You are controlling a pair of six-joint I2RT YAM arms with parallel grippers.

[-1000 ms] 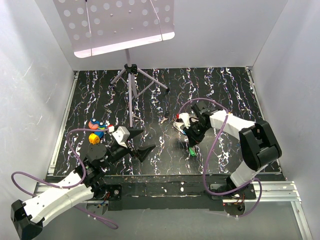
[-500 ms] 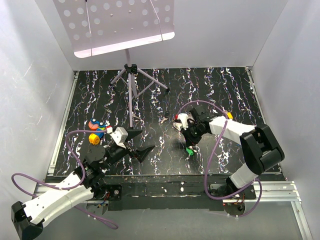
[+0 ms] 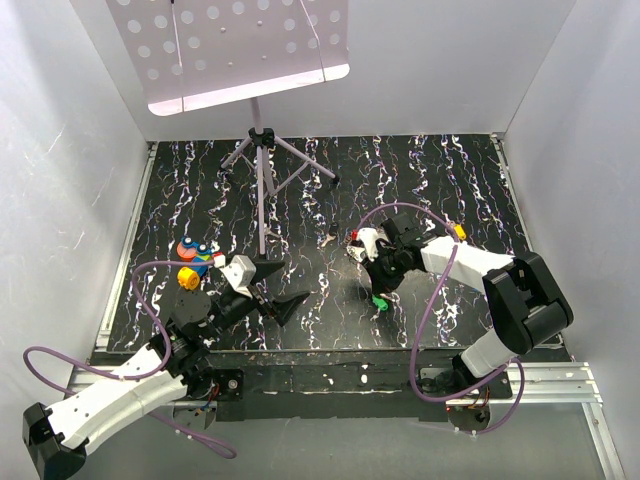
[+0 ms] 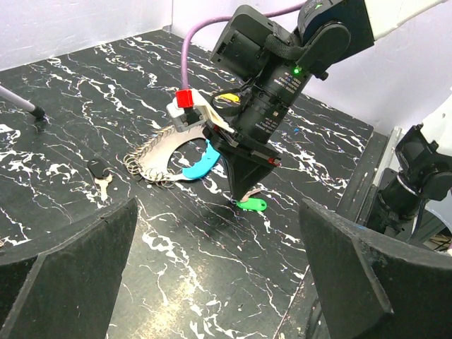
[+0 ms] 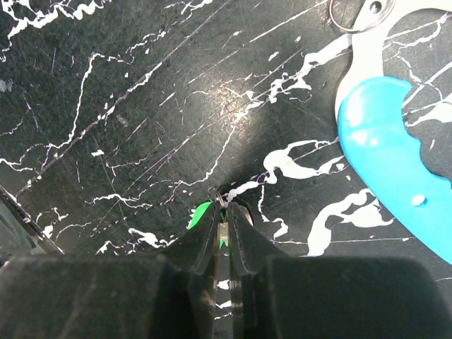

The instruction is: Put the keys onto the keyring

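I see a black worktop (image 3: 450,180) veined with white, boxed in by pale walls (image 3: 60,150). The tiny green key (image 4: 251,205) lies flat near the silvery, blue-edged keyring (image 4: 164,147). My right pincer (image 5: 227,212), almost closed, is over it. My left pincer (image 3: 290,282) gapes wide, well apart.

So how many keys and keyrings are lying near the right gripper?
Keys: 2, a green-headed key and a black-headed key
Keyrings: 1, the keyring with its blue strip
Total: 3
The colourful pile far on the left is too small to sort.
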